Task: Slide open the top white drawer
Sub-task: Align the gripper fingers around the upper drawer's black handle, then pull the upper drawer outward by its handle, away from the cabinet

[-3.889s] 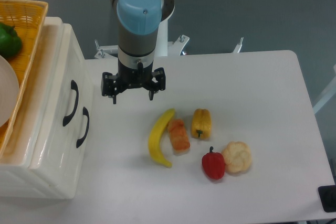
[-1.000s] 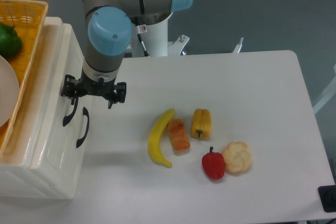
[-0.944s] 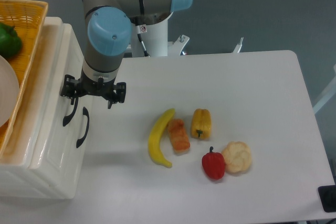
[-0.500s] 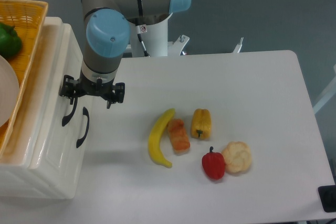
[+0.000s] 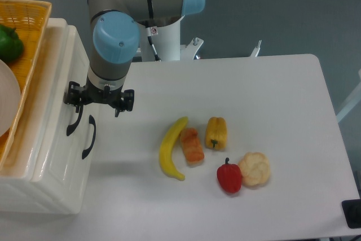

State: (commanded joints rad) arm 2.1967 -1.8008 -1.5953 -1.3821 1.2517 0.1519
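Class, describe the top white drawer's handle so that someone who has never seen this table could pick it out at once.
Start at the cream-white cabinet at the table's left edge, under the wicker basket. Two curved black handles sit on its front. The top white drawer carries the handle nearer the cabinet's top and the end effector; the lower handle sits nearer the table.

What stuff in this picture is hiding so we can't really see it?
- Gripper: the fixed camera looks down on it, so it covers part of the top white drawer handle; the fingers are open, not pinching it.
- Inside both drawers: hidden behind their fronts.
- Basket: cut off by the left edge, along with the green pepper and a white plate.
- Black object: cut off at the bottom right corner, unidentifiable.
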